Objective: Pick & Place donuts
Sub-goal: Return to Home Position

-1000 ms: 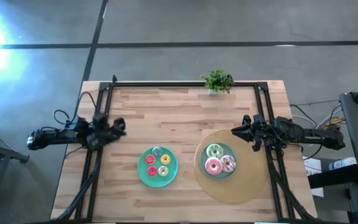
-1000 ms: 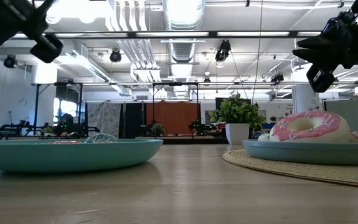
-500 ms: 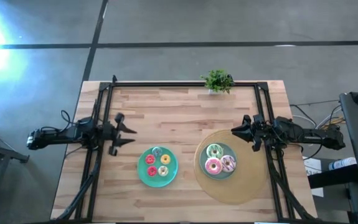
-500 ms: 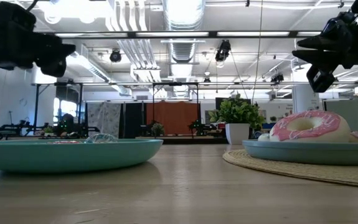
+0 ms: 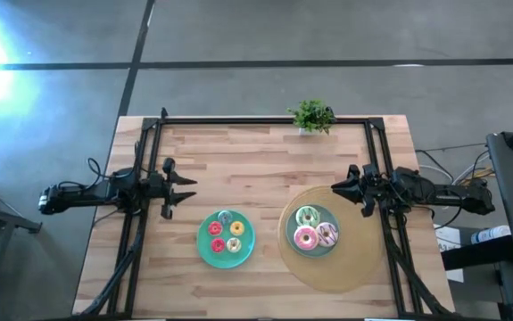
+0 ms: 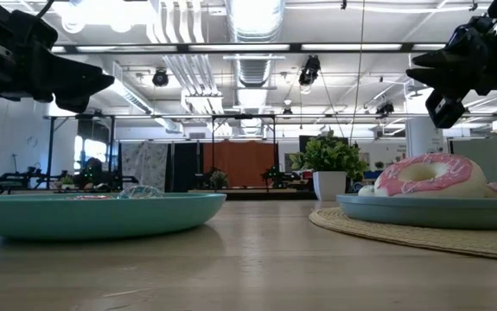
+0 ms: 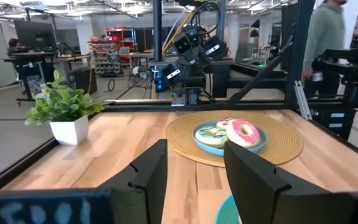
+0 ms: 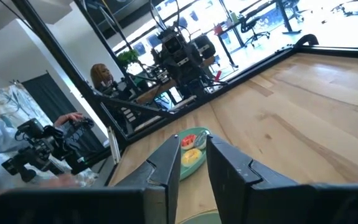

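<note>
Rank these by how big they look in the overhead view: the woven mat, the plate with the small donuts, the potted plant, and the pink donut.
Largest to smallest:
woven mat
plate with the small donuts
potted plant, clearly smaller than that plate
pink donut

Red donut and yellow donut lie on teal plate.

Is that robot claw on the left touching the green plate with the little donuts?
Apart. The high view shows bare wooden table between the left gripper and the teal plate; the low view shows the gripper well above the plate's rim.
</note>
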Available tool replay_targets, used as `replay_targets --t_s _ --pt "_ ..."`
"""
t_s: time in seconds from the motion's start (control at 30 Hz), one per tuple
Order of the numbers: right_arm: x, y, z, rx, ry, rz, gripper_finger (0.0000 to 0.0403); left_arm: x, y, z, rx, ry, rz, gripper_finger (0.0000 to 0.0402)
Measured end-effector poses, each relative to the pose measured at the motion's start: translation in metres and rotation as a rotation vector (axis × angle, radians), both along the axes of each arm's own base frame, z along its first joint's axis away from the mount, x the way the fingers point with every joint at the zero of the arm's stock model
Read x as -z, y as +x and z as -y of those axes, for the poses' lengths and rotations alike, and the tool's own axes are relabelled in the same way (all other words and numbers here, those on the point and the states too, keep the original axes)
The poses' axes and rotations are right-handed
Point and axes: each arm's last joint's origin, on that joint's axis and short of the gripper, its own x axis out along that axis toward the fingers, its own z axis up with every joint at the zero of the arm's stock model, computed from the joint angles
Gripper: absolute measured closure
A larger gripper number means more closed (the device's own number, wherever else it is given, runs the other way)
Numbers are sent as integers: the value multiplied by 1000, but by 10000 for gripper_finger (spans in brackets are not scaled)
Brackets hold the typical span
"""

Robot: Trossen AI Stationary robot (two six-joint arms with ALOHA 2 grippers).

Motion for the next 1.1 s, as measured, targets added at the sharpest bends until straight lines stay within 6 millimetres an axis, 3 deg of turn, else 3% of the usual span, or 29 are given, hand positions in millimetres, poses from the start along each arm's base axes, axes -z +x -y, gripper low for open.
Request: replay_targets --t_s 1.1 --pt "0 0 0 -1 0 0 322 -2 0 0 -2 0 22 269"
